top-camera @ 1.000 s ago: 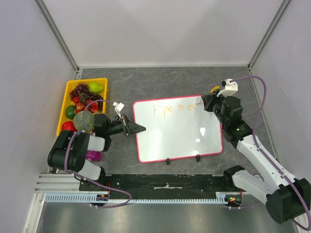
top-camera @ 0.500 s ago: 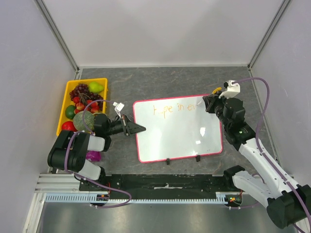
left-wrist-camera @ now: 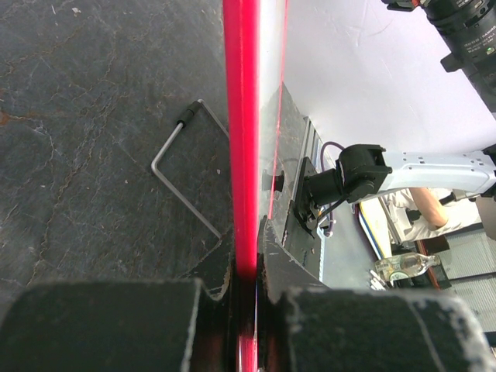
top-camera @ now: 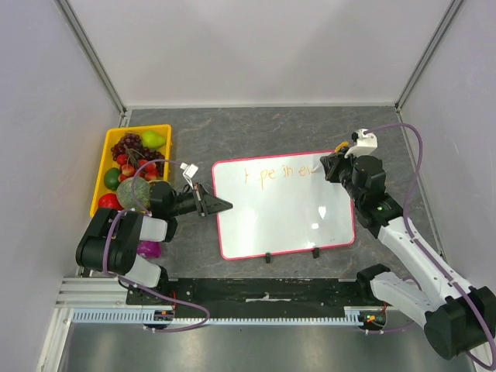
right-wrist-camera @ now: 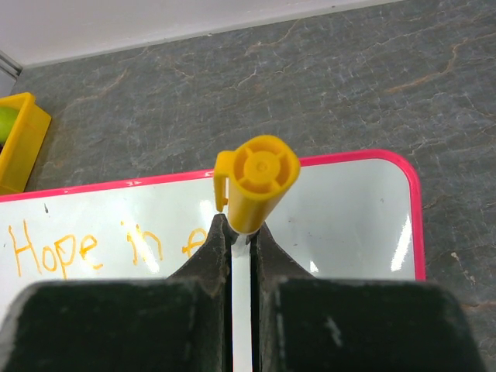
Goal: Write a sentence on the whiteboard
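Whiteboard (top-camera: 279, 217) long axis left-right, feet toward tabletop near edge; left end effector (top-camera: 226, 205) clamps its frame, right end effector (top-camera: 326, 164) grips yellow marker (right-wrist-camera: 256, 180).

Dark grey stone-look table (top-camera: 271, 132), and the whiteboard (top-camera: 279, 217) stands tilted pretty much in the middle of it. Left of the whiteboard there's a yellow tray (top-camera: 139, 128) of fruit (top-camera: 130, 147), plus some purple thing (top-camera: 149, 249) nearer the front edge.

Premises were a robotics laboratory cell: white panel walls (top-camera: 256, 46) enclosed a grey desk (top-camera: 256, 132) carrying left arm (top-camera: 116, 244) and right arm (top-camera: 411, 248).
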Robot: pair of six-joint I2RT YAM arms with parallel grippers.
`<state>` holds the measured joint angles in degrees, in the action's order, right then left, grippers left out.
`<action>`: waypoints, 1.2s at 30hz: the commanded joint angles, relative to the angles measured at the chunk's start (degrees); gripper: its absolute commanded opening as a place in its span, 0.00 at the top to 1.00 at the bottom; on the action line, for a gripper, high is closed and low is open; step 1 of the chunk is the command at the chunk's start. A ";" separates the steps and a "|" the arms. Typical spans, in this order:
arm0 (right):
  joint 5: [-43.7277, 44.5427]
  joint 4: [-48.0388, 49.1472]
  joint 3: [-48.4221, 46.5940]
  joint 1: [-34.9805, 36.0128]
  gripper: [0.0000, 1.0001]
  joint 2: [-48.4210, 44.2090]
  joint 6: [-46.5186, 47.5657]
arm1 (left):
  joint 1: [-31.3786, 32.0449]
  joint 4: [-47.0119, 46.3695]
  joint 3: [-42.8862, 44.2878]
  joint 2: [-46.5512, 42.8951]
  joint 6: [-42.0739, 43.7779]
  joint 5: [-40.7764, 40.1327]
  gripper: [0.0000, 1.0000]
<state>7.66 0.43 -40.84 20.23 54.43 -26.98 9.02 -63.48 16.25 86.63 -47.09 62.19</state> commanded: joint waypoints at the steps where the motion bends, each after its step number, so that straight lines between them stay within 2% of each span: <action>1: 1.13 2.03 0.93 -0.28 1.00 0.41 0.53 | 0.13 2.58 0.10 0.47 9.30 -4.27 0.98; 17: 6.75 0.45 -0.20 -1.24 1.00 0.94 1.93 | 0.04 2.58 0.10 0.56 9.30 -4.27 0.98; 36: -0.10 2.03 -2.84 -1.68 1.00 3.40 1.41 | 0.12 2.49 0.18 0.73 9.21 -4.19 0.98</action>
<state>10.24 1.85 -42.57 18.83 57.08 -26.35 9.02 -63.24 16.25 86.63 -47.11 62.15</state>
